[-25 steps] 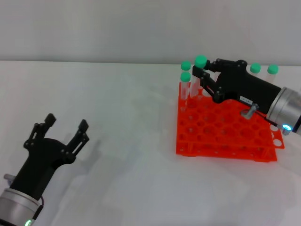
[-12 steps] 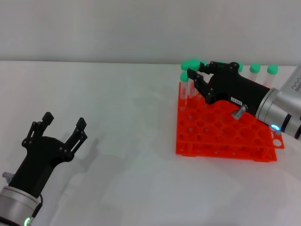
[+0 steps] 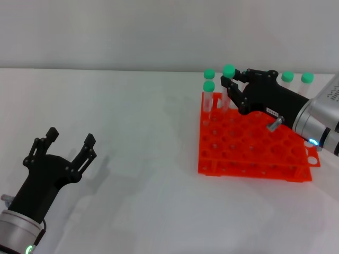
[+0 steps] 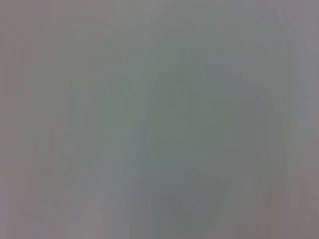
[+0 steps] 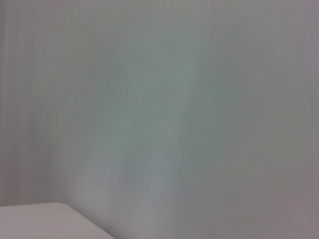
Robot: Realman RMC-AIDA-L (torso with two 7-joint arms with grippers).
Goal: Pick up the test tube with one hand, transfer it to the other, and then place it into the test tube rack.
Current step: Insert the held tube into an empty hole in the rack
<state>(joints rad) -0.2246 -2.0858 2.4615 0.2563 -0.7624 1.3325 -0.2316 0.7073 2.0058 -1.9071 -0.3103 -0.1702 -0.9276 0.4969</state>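
Since half a second ago: barely any shift near the desk's front-left corner, where left gripper (image 3: 68, 147) hangs with fingers spread, holding nothing. Over by the far-right, right gripper (image 3: 229, 83) moved a touch right, clamped on the tube (image 3: 228, 79), cap up, above the rack's (image 3: 249, 153) back-left holes. Probably light, stiff, slick plastic; best pinched just under the cap.

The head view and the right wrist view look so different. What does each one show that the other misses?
Only the head view shows the work: the right gripper at a green-capped test tube over the orange test tube rack, and the left gripper open, low near the robot. Only the right wrist view shows a pale corner edge against blank grey. They share no recognisable object.
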